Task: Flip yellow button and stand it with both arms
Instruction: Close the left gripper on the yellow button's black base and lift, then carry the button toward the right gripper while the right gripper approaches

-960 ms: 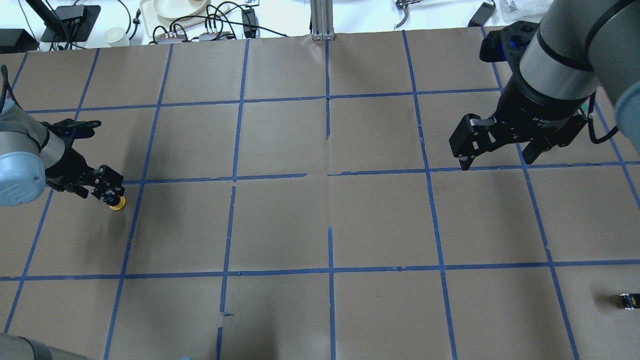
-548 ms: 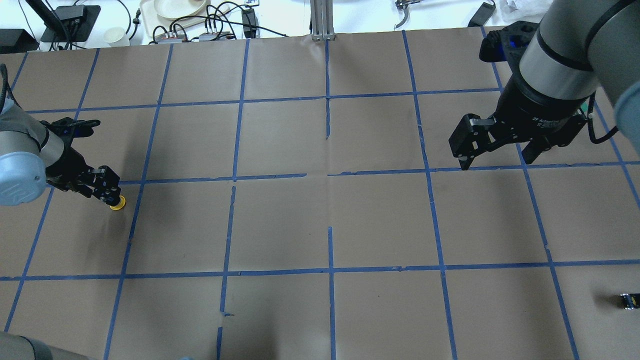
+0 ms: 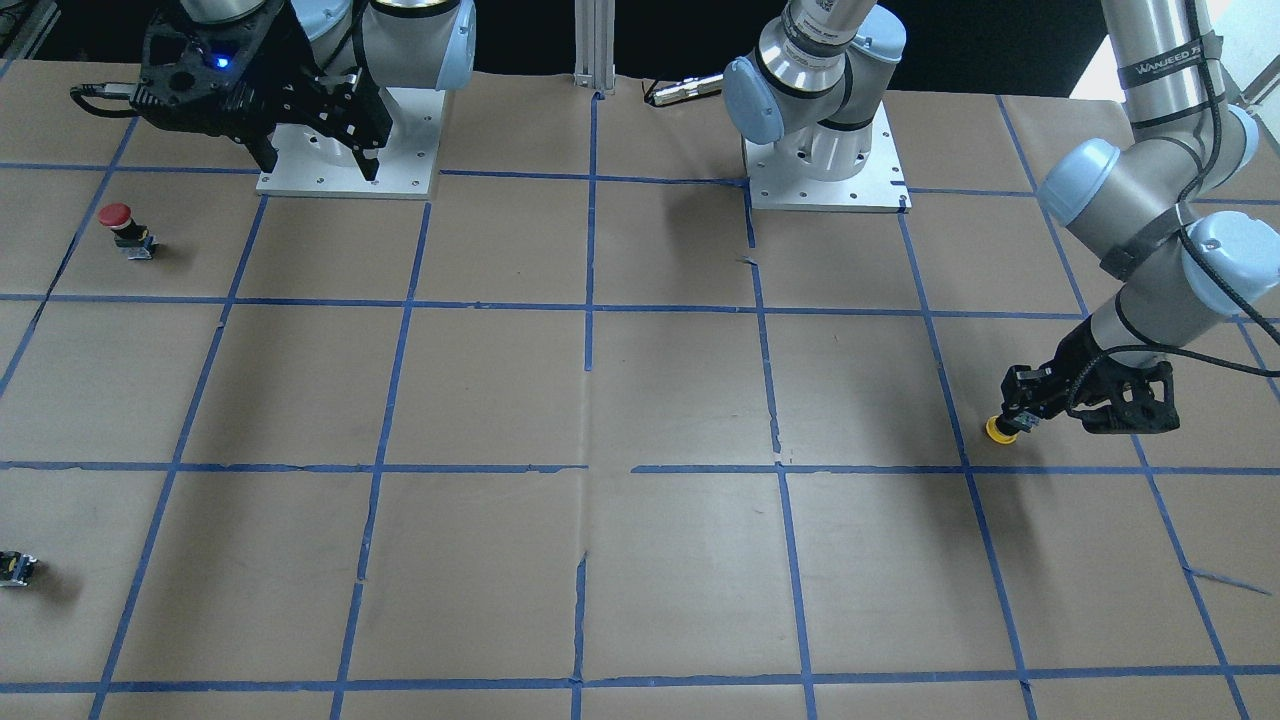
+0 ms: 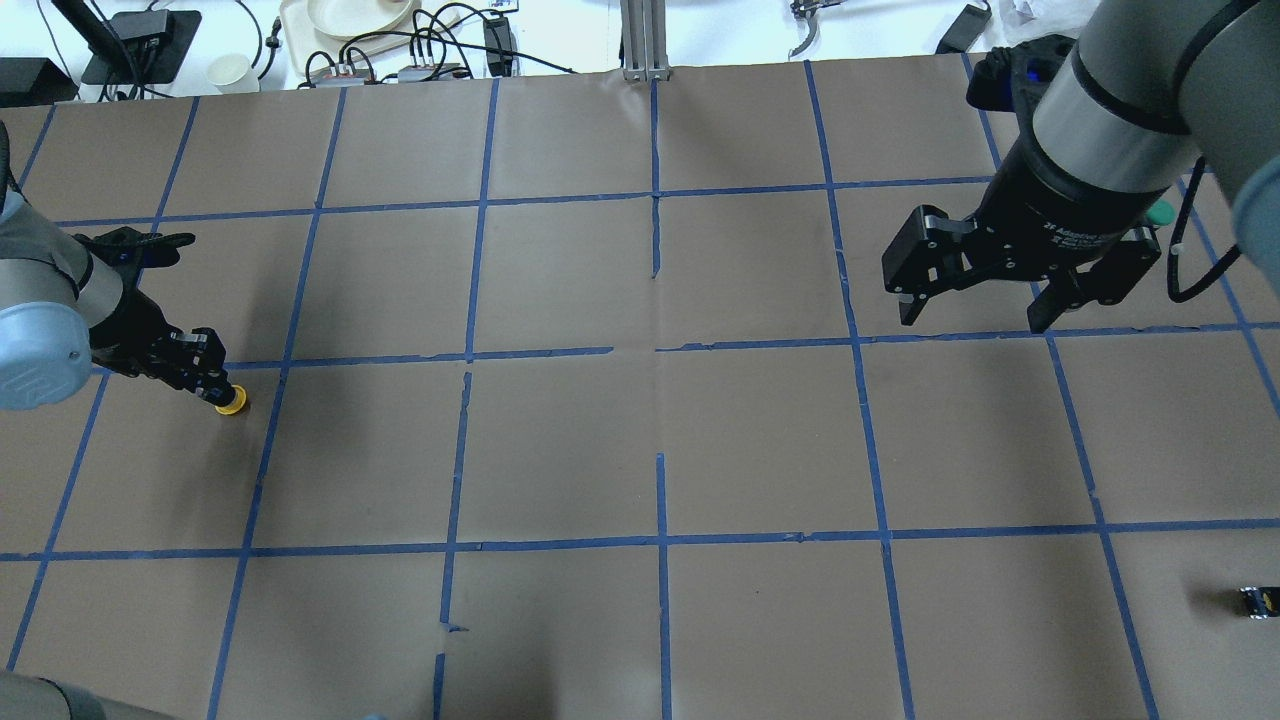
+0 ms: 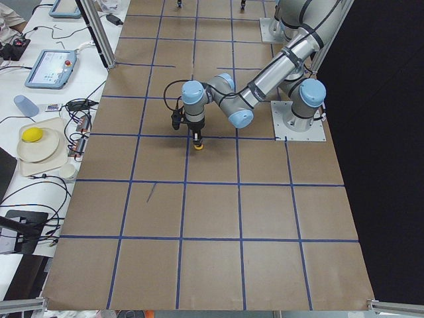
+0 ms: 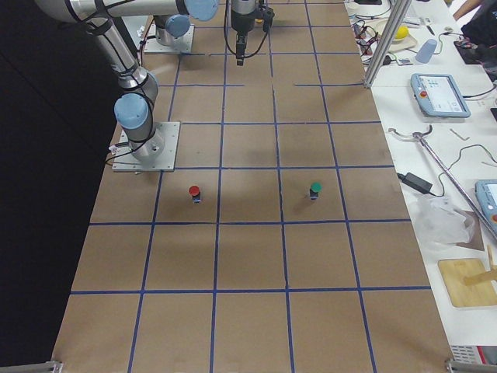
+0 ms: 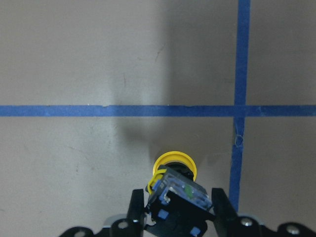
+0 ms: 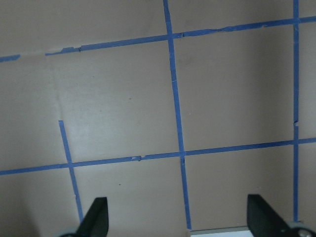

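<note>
The yellow button (image 4: 232, 403) is at the table's left side, held in my left gripper (image 4: 212, 384). The gripper is shut on its grey-blue contact block (image 7: 183, 190), with the yellow cap (image 7: 174, 165) pointing down, at or just above the paper. I cannot tell whether the cap touches. The button also shows in the front view (image 3: 1000, 430) and the left side view (image 5: 198, 146). My right gripper (image 4: 974, 316) is open and empty, high over the far right of the table, well away from the button. Its fingers (image 8: 97, 217) frame bare paper.
A red-capped button (image 3: 118, 225) stands near the right arm's base. A green-capped button (image 6: 315, 189) stands beyond it. The red-capped button's black body shows at the near right edge of the top view. Cables, a plate and a cup (image 4: 230, 70) sit past the far edge.
My left gripper has closed on the yellow button, cap still down. My right gripper has moved a little left and farther away and turned slightly, still open.
</note>
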Tool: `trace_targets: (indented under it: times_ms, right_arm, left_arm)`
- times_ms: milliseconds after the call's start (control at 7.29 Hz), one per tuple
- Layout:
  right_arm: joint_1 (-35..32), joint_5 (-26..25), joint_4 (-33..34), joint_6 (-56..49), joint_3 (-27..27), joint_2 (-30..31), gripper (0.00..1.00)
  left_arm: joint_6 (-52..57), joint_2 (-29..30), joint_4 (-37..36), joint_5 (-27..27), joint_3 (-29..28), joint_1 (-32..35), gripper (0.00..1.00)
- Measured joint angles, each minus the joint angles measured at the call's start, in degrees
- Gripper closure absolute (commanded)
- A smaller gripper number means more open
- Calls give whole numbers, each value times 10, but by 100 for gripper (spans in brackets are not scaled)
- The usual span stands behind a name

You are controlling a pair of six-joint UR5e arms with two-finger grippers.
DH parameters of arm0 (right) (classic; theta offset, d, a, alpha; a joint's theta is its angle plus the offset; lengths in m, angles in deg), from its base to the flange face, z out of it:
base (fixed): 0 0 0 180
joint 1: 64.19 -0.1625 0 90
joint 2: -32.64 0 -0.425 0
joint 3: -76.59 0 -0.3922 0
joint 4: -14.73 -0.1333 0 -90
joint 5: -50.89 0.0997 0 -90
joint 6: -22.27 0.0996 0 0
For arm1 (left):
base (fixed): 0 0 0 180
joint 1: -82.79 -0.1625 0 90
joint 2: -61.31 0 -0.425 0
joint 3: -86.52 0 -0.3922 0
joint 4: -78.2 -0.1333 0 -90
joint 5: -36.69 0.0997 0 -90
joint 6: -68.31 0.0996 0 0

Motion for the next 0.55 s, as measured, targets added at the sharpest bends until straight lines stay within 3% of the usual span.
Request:
trace_targets:
  times_ms: [274,548]
  right_arm:
    - [0,73,16,103,5,-4,0]
    - [2,168,27,230,24,-26,0]
  left_arm:
    - [-60,-16,7,-78,-4,44,97]
    - [-187,-25,8,-258,-8,104,97]
